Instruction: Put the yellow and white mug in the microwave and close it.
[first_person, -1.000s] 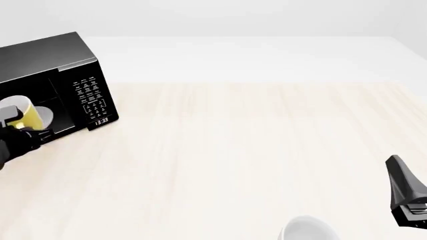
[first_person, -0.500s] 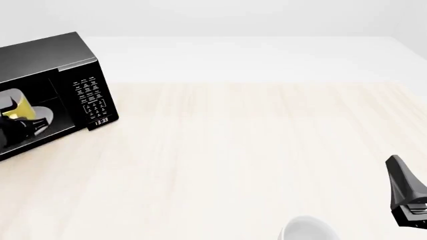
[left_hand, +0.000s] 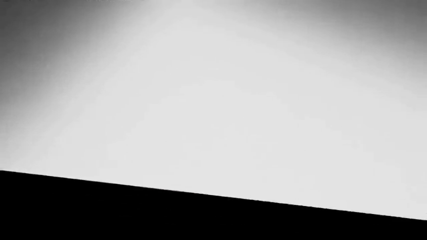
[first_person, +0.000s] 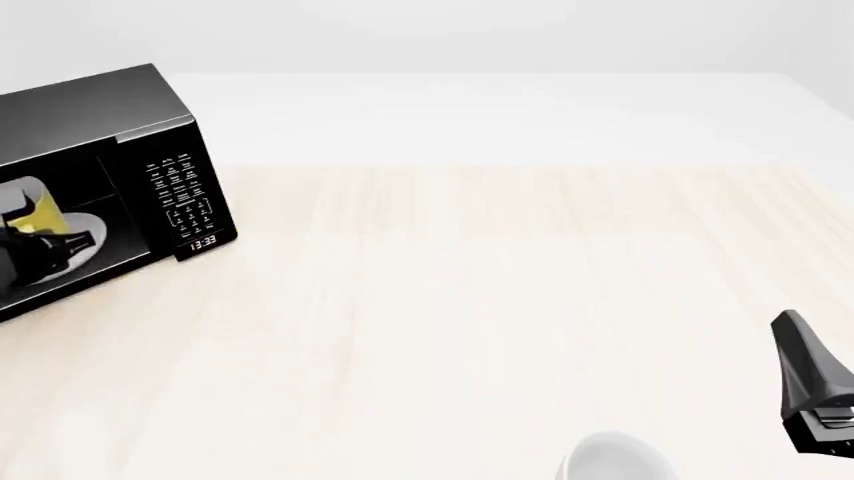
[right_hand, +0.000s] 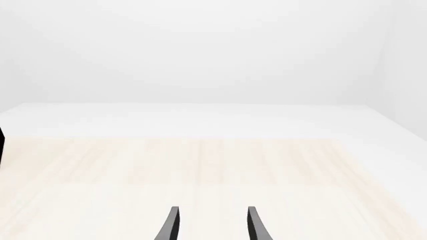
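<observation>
The black microwave (first_person: 100, 110) stands at the table's far left with its cavity open toward me; its door is out of view. Inside, the yellow and white mug (first_person: 44, 213) is over the white turntable plate (first_person: 88, 232), partly covered by dark fingers. My left gripper (first_person: 43, 232) reaches into the cavity and looks shut on the mug. The left wrist view shows only a blurred pale surface and a black band. My right gripper (first_person: 797, 345) hovers at the near right, open and holding nothing, its fingertips (right_hand: 172, 222) apart.
A plain white-grey cup (first_person: 611, 460) sits at the table's front edge, just left of the right gripper. The keypad panel (first_person: 182, 192) with its clock display faces the table's middle. A black sliver of the microwave (right_hand: 1, 146) shows in the right wrist view.
My left gripper has carried the mug from in front of the microwave into its cavity, over the turntable plate. The right arm has not moved.
</observation>
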